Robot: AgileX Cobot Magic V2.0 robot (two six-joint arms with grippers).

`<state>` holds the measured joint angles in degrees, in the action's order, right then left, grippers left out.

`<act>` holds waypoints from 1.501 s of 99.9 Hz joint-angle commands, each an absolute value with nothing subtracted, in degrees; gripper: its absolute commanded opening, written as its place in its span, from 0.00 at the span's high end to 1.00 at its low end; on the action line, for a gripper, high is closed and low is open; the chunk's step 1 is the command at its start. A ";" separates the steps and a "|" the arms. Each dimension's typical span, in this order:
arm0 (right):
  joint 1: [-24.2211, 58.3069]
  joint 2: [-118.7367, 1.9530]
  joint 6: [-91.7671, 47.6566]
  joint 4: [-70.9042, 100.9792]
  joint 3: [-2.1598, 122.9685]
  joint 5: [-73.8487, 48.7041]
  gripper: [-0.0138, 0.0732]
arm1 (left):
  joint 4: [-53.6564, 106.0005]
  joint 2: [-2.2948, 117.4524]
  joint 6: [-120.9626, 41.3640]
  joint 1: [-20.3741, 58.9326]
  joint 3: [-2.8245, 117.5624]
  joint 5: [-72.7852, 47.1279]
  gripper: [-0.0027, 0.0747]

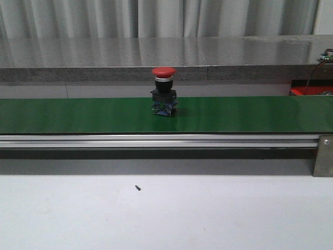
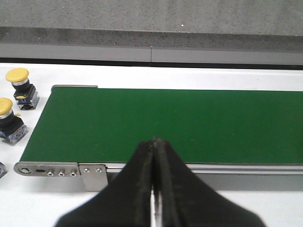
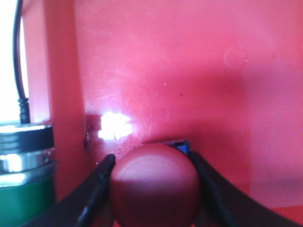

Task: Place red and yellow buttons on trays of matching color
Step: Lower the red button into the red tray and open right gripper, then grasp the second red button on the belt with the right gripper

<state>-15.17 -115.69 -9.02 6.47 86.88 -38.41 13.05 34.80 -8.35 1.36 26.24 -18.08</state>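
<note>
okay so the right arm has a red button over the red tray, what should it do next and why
Probably open the right pincer and release. Its fingers sit on either side of a red button, and the red tray fills the right wrist view behind it, so the colors match. Whether the button already touches the tray floor is unclear, so lowering slightly first may be safer. Another red button waits on the green conveyor belt.

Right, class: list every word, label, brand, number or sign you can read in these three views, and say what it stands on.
None can be read in any view.
Red mushroom-head push button on the green conveyor belt: no legible marking.
Yellow mushroom-head push buttons: small yellow patches on their black bodies, too small to read.
Red plastic tray: only scratches and glare.
</note>
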 commanded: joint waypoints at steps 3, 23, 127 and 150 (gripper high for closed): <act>-15.32 -112.94 -9.59 7.29 88.56 -37.15 0.59 | 13.79 34.71 -8.41 1.82 27.79 -13.50 0.99; -15.32 -112.77 -9.59 7.29 92.47 -41.52 0.25 | 13.79 34.71 -8.41 1.82 27.79 -13.50 0.99; -0.27 -90.10 -23.06 20.25 80.97 -55.37 0.21 | 13.79 34.71 -8.41 1.82 27.79 -13.60 0.99; 7.57 -90.19 -25.07 19.85 80.97 -50.26 0.21 | 13.79 34.71 -8.41 1.82 27.79 -13.70 0.99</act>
<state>5.21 -92.90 -23.42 18.70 79.80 -54.40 13.05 34.80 -8.35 1.36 26.24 -18.08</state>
